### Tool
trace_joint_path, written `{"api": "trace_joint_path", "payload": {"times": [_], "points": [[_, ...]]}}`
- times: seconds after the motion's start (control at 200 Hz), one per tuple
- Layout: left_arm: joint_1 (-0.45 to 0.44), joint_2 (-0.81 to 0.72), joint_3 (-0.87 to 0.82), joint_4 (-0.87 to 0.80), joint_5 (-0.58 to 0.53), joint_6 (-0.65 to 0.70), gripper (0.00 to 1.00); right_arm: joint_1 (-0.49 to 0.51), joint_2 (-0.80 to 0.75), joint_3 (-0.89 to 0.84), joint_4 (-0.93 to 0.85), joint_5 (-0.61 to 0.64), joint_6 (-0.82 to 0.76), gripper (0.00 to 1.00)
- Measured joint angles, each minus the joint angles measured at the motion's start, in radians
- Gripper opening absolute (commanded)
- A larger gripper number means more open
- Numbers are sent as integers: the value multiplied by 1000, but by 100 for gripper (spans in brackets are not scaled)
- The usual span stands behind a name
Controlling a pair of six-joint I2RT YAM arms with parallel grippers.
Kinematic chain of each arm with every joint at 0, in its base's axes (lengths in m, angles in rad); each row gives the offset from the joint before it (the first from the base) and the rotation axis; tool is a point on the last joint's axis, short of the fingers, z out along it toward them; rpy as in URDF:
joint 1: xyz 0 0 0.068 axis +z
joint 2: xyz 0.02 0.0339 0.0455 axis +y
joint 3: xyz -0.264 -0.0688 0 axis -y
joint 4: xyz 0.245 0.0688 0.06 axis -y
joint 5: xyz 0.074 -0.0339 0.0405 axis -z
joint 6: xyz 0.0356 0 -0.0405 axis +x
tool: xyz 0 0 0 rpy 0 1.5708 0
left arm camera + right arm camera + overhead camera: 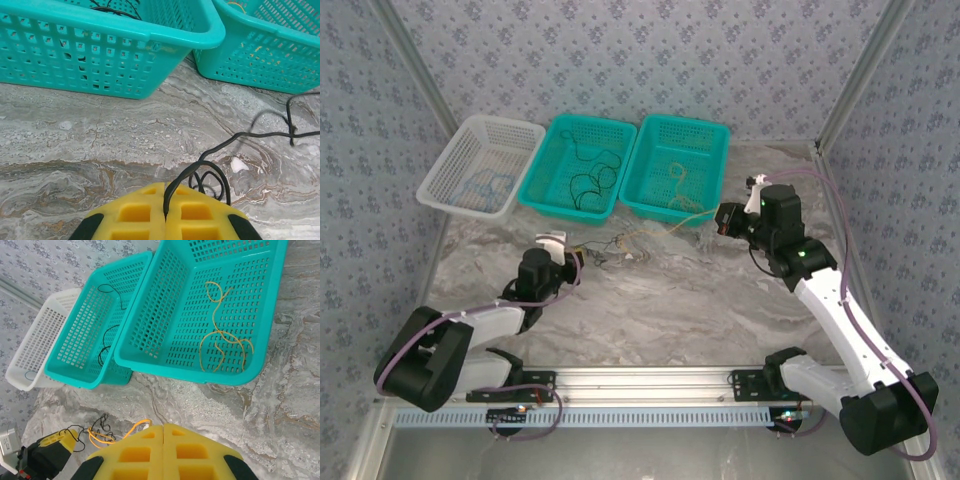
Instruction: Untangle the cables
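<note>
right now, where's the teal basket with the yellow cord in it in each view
Top external: the teal basket with the yellow cord is the rightmost of three baskets at the far side of the table.
Left wrist: upper right corner, cut off by the frame edge.
Right wrist: upper centre to right, seen from above.
Shared landmark: the teal basket with black cords, directly on its left in all three views.
</note>
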Motion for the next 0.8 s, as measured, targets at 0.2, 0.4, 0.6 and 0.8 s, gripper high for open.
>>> {"api": "trace_joint_path", "payload": {"times": [0.2, 0.4, 0.6, 0.8], "points": [[2, 0, 1, -45, -18, -40, 0, -2, 18, 0, -4, 6, 0, 0], [74, -1, 1, -121, -105, -171, 0, -68, 18, -8, -49, 76, 34, 0], [160, -40, -4, -193, -181, -295, 0, -171, -16, -72, -76, 100, 86, 0], [222, -114, -49, -261, -249, -385, 0, -233, -81, -97, -100, 124, 102, 0]]}}
